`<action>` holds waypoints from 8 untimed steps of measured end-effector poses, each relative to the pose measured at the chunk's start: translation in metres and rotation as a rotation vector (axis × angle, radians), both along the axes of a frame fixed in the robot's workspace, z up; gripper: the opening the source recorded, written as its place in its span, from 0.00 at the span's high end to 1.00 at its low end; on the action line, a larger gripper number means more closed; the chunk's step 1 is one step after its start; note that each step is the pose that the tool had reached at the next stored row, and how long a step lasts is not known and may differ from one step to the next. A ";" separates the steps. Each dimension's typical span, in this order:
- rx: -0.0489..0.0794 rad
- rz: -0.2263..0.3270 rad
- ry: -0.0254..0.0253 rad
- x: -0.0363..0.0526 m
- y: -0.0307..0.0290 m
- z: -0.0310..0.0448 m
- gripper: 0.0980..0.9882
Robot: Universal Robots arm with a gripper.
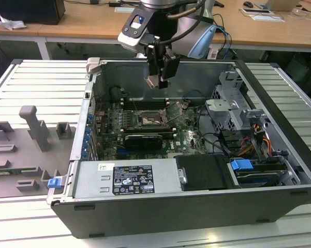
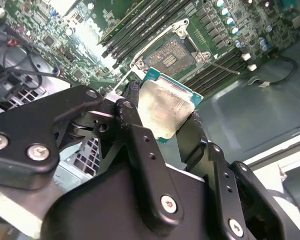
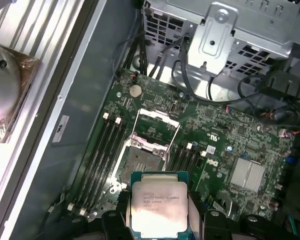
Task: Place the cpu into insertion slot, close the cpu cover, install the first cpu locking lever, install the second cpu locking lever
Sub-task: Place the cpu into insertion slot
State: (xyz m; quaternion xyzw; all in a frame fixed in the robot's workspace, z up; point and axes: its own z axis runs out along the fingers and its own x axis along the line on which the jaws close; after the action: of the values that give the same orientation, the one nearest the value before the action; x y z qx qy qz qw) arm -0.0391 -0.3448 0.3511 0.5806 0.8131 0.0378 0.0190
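My gripper (image 1: 156, 77) hangs above the open computer case, shut on the cpu (image 1: 154, 81). In the second wrist view the cpu (image 2: 164, 107) shows its pale metal top and green edge, clamped between two black fingers (image 2: 135, 125). Below it on the green motherboard lies the insertion slot (image 2: 172, 52), a dark square with a metal rim and nothing in it. In the first wrist view the cpu (image 3: 158, 205) is held a short way off the insertion slot (image 3: 142, 159), apart from it. The cpu cover (image 3: 158, 116) stands swung open beyond the slot.
Long black memory slots (image 3: 102, 150) flank the socket on both sides. A metal drive cage (image 1: 230, 106) with cables sits at the exterior view's right, and a power supply (image 1: 127, 178) lies at the case front. A grey fixture tray (image 1: 26, 139) lies outside the case.
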 end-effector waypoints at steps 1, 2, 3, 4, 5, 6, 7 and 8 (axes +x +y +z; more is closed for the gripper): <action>0.000 -0.011 0.0000 0.0000 0.0000 -0.0001 0.50; 0.000 -0.025 0.0000 0.0000 0.0000 -0.0003 0.50; 0.000 -0.037 0.0000 0.0000 0.0000 -0.0005 0.50; 0.000 -0.048 0.0000 0.0000 0.0000 -0.0007 0.50; 0.000 -0.060 0.0000 0.0000 0.0000 -0.0008 0.50; 0.000 -0.072 0.0000 0.0000 0.0000 -0.0010 0.50; 0.000 -0.089 0.0001 0.0000 0.0000 -0.0013 0.50; 0.000 -0.100 0.0000 0.0000 0.0000 -0.0014 0.50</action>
State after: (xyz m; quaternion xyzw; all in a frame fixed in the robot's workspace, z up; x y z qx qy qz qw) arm -0.0391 -0.3448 0.3497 0.6206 0.7830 0.0366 0.0210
